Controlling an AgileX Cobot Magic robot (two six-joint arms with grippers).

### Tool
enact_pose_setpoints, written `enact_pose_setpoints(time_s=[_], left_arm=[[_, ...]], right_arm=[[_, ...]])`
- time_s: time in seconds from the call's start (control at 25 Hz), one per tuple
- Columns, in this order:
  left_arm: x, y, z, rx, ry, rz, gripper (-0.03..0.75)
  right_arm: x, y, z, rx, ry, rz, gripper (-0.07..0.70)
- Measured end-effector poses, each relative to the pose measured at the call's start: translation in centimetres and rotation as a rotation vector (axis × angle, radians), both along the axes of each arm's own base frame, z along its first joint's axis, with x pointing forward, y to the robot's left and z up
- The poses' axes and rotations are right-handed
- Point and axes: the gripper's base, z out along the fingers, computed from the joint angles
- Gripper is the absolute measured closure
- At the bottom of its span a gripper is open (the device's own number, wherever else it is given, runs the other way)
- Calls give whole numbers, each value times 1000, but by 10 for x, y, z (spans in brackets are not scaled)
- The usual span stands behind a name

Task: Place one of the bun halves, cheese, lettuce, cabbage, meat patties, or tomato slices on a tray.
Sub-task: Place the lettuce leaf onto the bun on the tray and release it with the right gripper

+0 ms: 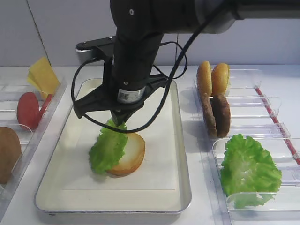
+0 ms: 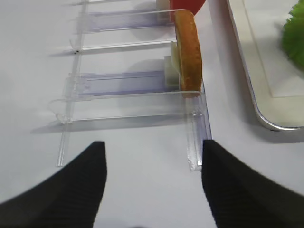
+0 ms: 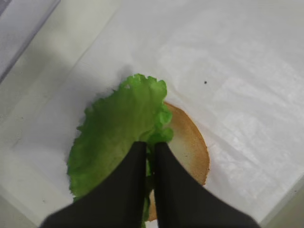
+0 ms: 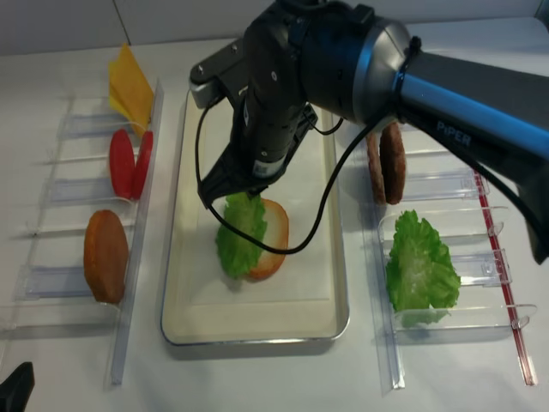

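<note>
A frilly green lettuce [image 1: 108,147] leaf hangs from my right gripper [image 1: 118,121], which is shut on its upper edge. The leaf's lower part drapes over the left side of a bun half [image 1: 131,154] lying cut face up on the cream tray [image 1: 154,180]. In the right wrist view the black fingers [image 3: 135,161] pinch the lettuce [image 3: 114,128] just above the bun half [image 3: 190,147]. My left gripper [image 2: 151,145] is open and empty, low over the bare table beside a clear rack [image 2: 194,128] left of the tray.
The left racks hold yellow cheese [image 1: 43,75], red tomato slices [image 1: 28,108] and a bun half [image 1: 7,152]. The right racks hold two bun halves [image 1: 213,77], dark meat patties [image 1: 216,115] and the frilly green cabbage.
</note>
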Motion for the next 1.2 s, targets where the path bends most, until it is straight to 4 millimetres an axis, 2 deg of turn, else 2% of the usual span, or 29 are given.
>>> enact_pose_setpoints(time_s=[0.2,0.6,0.68,0.76,0.88,0.96,1.04,1.2], left_arm=[[0,0,0,0,0,0,291],[0,0,0,0,2,0,291],[0,0,0,0,2,0,291],[0,0,0,0,2,0,291],[0,0,0,0,2,0,291],[0,0,0,0,2,0,291],[0,0,0,0,2,0,291],[0,0,0,0,2,0,291]], right_arm=[[1,0,-12,-47,26,0,566],[2,-6,-13,-110,9,13,547],[3,-6,-13,-114,3,34,482],[3,-6,-13,-115,2,41,360],[3,-6,-13,-116,1,43,122],[2,-6,-13,-121,6,43,38],[2,-6,-11,-122,8,44,11],[1,-7,-8,-128,10,55,8]])
